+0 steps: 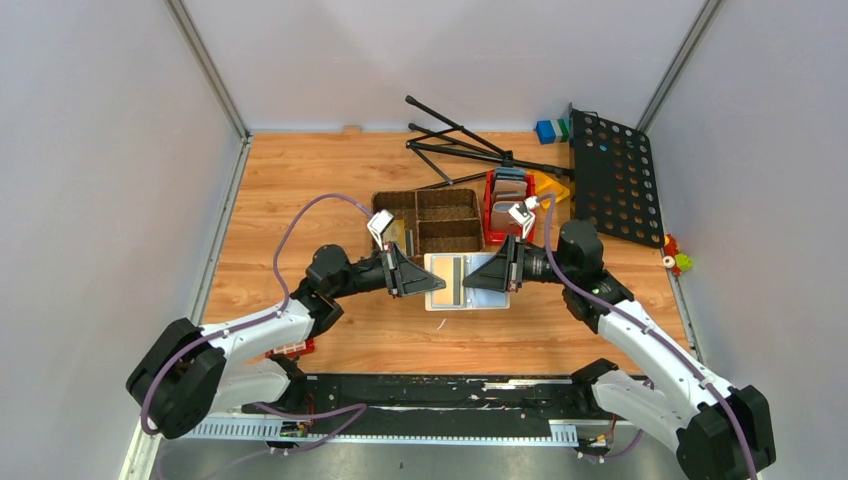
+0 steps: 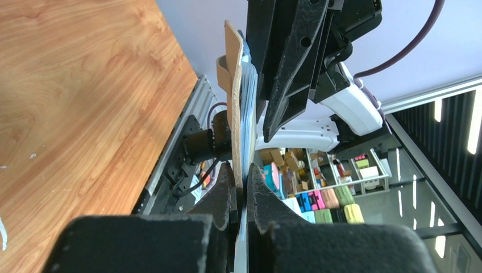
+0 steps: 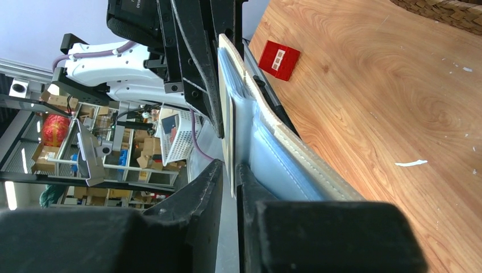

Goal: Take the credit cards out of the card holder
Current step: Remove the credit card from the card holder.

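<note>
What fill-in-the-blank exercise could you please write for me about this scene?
1. The card holder is pinched from one side by the left claw and reached from the other by the part-open ____ claw.
2. The card holder is spread ____, its pale blue-grey inside facing the top camera.
3. The small flat block on the table near the left arm is ____.
Missing words: right; open; red.

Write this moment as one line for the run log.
left end effector: shut on card holder, left edge | right end effector: part open, near its middle | credit cards: inside holder
</note>
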